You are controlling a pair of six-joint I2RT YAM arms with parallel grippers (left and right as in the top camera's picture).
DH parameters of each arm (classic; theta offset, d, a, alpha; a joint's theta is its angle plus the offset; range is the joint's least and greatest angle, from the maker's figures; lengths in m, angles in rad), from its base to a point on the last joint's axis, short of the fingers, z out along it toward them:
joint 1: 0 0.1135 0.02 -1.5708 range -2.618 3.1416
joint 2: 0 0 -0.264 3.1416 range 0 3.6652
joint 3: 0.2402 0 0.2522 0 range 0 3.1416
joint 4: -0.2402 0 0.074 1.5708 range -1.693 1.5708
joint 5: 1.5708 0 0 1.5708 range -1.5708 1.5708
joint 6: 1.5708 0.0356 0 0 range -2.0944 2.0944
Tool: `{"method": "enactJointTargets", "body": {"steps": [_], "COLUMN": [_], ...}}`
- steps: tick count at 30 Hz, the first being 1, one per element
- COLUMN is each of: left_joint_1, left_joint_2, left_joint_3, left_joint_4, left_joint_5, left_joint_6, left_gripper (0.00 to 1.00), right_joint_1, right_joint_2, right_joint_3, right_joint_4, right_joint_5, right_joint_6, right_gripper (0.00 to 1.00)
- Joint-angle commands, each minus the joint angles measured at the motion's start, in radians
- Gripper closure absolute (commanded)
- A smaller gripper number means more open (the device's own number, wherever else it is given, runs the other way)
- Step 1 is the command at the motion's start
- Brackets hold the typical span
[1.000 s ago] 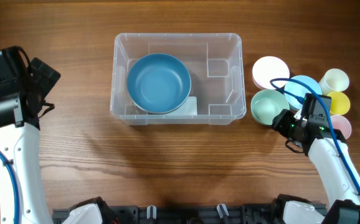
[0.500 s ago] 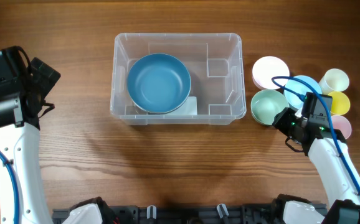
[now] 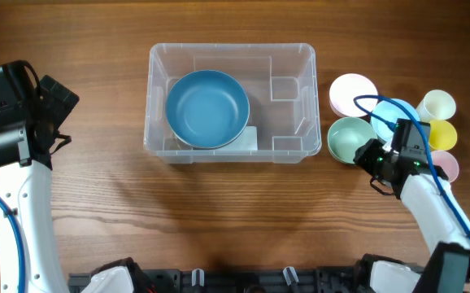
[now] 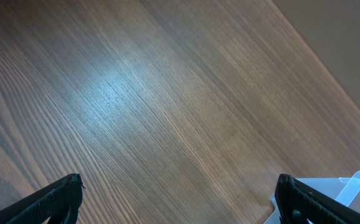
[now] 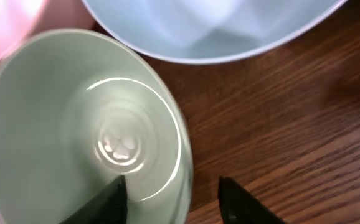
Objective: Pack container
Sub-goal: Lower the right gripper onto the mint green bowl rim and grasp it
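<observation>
The clear plastic container [image 3: 292,122] stands at the table's middle back with a large blue bowl [image 3: 207,108] inside its left half. My right gripper [image 3: 367,153] is open at the right rim of a pale green bowl [image 3: 347,138]. In the right wrist view one finger sits inside the green bowl [image 5: 74,118] and the other outside over the wood, the rim between them with a gap, gripper [image 5: 174,193]. My left gripper [image 4: 180,199] is open and empty over bare wood at the far left [image 3: 52,114]; a corner of the container [image 4: 354,186] shows at its right.
Right of the container lie a pink bowl [image 3: 353,94], a light blue bowl [image 3: 398,114], a cream cup [image 3: 438,104], a yellow cup [image 3: 442,132] and a pink cup [image 3: 446,165]. The light blue bowl [image 5: 211,25] is close above the green one.
My right gripper has crept slightly left and up toward the green bowl's rim. The left arm and container have not moved.
</observation>
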Motion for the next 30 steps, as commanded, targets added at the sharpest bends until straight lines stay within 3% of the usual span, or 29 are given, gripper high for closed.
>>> {"method": "enactJointTargets", "body": {"steps": [1, 5, 12, 19, 30], "left_joint_1": [0.005, 0.005, 0.005, 0.005, 0.005], "left_joint_2": [0.004, 0.004, 0.004, 0.004, 0.004], "left_joint_3": [0.008, 0.008, 0.008, 0.008, 0.008], "left_joint_4": [-0.001, -0.001, -0.001, -0.001, -0.001], "left_joint_5": [0.005, 0.005, 0.005, 0.005, 0.005], "left_joint_6": [0.005, 0.005, 0.005, 0.005, 0.005], "left_gripper": [0.0, 0.0, 0.0, 0.0, 0.0], "right_joint_1": [-0.002, -0.002, -0.002, -0.002, -0.002], "right_joint_2": [0.02, 0.018, 0.017, -0.049, -0.383], "right_joint_3": [-0.007, -0.007, -0.007, 0.013, 0.114], "right_joint_4": [0.01, 0.005, -0.014, -0.053, -0.292], "right_joint_5": [-0.016, -0.016, -0.016, -0.024, -0.024], "right_joint_6": [0.003, -0.003, -0.016, -0.057, -0.159], "right_gripper": [0.64, 0.78, 0.95, 0.96, 0.96]}}
